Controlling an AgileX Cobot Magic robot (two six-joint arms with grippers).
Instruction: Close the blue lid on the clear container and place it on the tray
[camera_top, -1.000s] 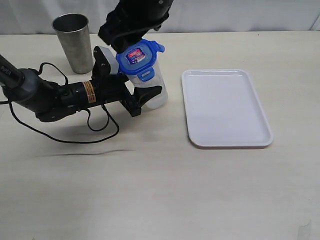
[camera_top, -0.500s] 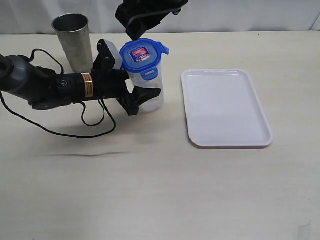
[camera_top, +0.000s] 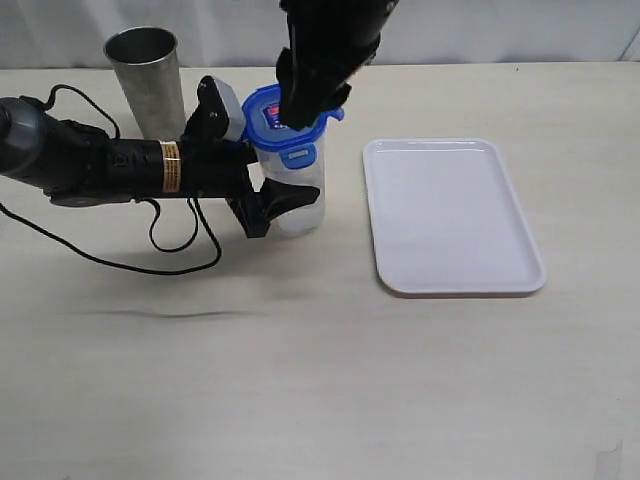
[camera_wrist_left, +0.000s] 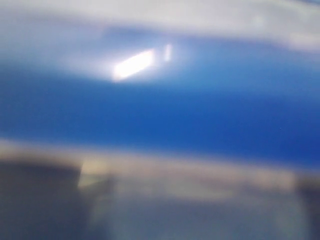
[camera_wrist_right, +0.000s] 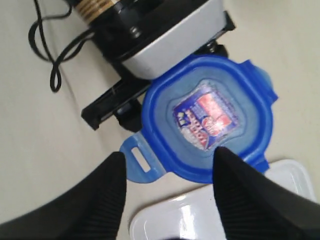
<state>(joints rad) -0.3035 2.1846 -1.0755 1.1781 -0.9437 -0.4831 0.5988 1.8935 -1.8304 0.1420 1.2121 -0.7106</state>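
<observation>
**Desk:** Where is the container?

**Operator:** I see the clear container (camera_top: 308, 170) upright on the table (camera_top: 300, 380), between the steel cup (camera_top: 150, 85) and the tray (camera_top: 455, 215), apart from both.

**Desk:** And your left side?

**Operator:** My left gripper (camera_top: 290, 192) reaches in level from the side, its jaws closed on the container's wall. The near finger (camera_top: 280, 197) lies across its front. My left wrist view gives me only a blue blur.

**Desk:** The lid?

**Operator:** The blue lid (camera_wrist_right: 207, 117) sits on the container's mouth, label up, with tabs at its edge. I cannot tell whether it is snapped down.

**Desk:** Right side?

**Operator:** My right gripper (camera_wrist_right: 169, 154) hangs directly over the lid with its 2 fingers spread wide, gripping nothing. I cannot tell whether they touch the rim.
</observation>
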